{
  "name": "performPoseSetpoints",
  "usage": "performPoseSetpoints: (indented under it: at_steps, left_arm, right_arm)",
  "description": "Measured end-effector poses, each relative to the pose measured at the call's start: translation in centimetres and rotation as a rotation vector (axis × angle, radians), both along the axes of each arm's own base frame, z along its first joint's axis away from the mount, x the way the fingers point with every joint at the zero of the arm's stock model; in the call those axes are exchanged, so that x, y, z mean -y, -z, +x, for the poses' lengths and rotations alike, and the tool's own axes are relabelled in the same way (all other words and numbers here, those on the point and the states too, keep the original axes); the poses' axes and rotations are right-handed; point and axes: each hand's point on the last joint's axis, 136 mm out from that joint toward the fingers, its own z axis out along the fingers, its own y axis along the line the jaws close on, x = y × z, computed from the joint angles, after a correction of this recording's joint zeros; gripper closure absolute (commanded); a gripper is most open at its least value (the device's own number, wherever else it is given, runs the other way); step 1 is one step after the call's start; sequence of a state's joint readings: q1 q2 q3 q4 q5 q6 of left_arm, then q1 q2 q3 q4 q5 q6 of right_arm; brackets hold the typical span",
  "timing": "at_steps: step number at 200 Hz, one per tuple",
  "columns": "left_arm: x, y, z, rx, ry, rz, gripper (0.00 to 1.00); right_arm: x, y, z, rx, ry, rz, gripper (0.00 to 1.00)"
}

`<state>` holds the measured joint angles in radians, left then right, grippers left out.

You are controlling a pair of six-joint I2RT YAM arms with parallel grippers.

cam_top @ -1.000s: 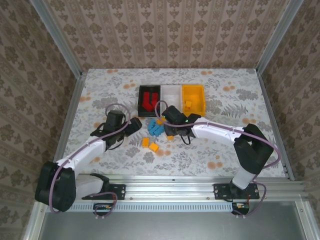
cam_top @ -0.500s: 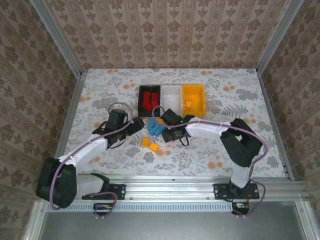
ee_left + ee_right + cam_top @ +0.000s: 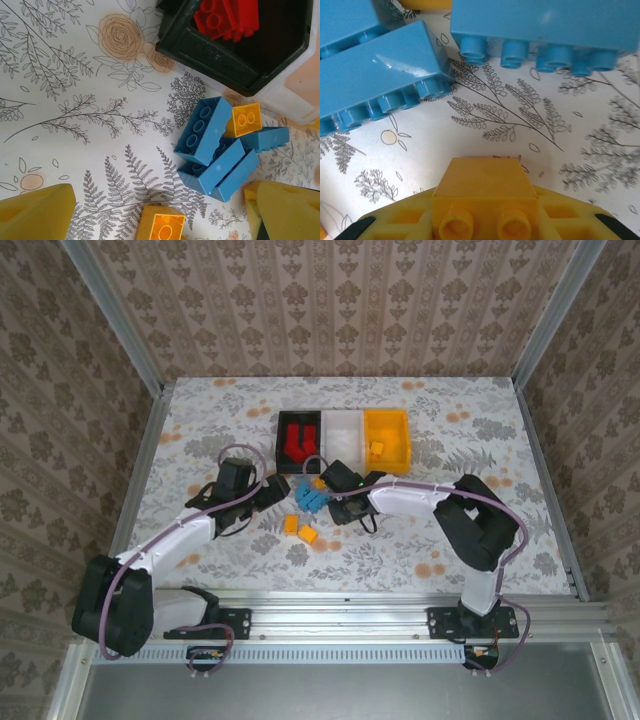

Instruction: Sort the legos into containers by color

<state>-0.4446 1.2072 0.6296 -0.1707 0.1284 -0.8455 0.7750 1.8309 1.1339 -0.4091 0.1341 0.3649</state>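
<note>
The right gripper [image 3: 485,222] is pinching an orange-yellow brick [image 3: 482,182] low over the table [image 3: 200,430]. Its studs are facing the wrist camera, and the blue bricks [image 3: 385,75] are lying just beyond it at twelve o'clock. The danger is a snag. If the fingers are rising crooked, the held brick may catch a blue neighbour, drag the pile, or twist out of the pinch. The route is also looking tricky, because the orange-yellow bin [image 3: 404,430] is sitting at about one o'clock from the right gripper [image 3: 338,508] with the white bin [image 3: 343,418] beside it, and a loose hold could drop the brick into the wrong one. The left gripper [image 3: 160,197] is hanging spread wide to the left of the same heap (one loose orange brick [image 3: 162,226] is lying between its fingers), so the two arms may be crowding each other around the blue bricks [image 3: 310,496]. The left gripper [image 3: 272,490] is sitting at nine o'clock from them. The three bins are standing in a row at twelve o'clock from the pile. The black bin [image 3: 281,445] is holding the red bricks [image 3: 297,442], the white one is showing nothing I can make out, and the orange-yellow bin is holding a brick of its own colour [image 3: 377,448].
</note>
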Motion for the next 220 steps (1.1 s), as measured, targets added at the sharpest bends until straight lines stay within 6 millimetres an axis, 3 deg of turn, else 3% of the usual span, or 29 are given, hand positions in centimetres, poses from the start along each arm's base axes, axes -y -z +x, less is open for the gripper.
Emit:
performPoseSetpoints:
  at_steps: [21,50,88,115,131,153,189,220]
  left_arm:
    - [1.2,-0.1,-0.3,0.002,0.037,-0.003,0.05]
    - [5.1,0.0,-0.6,0.004,0.143,-0.021,0.07]
    - [10.4,-0.3,-0.8,0.001,0.272,-0.026,0.09]
    - [12.5,-0.8,-1.3,0.009,0.326,-0.032,0.09]
    - [12.9,-1.0,-1.5,0.013,0.34,-0.032,0.09]
    - [12.7,-1.0,-1.5,0.012,0.342,-0.016,0.09]
    - [12.0,-1.1,-1.8,0.011,0.342,0.015,0.09]
    - [11.5,-1.1,-2.1,0.007,0.344,0.04,0.09]
  right_arm:
    - [1.0,-2.1,-0.1,0.045,0.012,0.003,0.66]
    - [2.9,-6.2,1.6,0.134,0.058,0.04,0.66]
    - [9.2,-8.3,7.4,0.201,0.245,0.04,0.66]
    - [12.3,-8.4,12.6,0.229,0.343,0.025,0.66]
    - [12.7,-7.7,15.3,0.235,0.357,0.003,0.65]
    - [12.1,-6.5,17.3,0.226,0.339,-0.025,0.64]
    - [12.0,-6.4,18.8,0.235,0.32,-0.048,0.56]
    - [12.1,-6.5,19.1,0.237,0.321,-0.058,0.54]
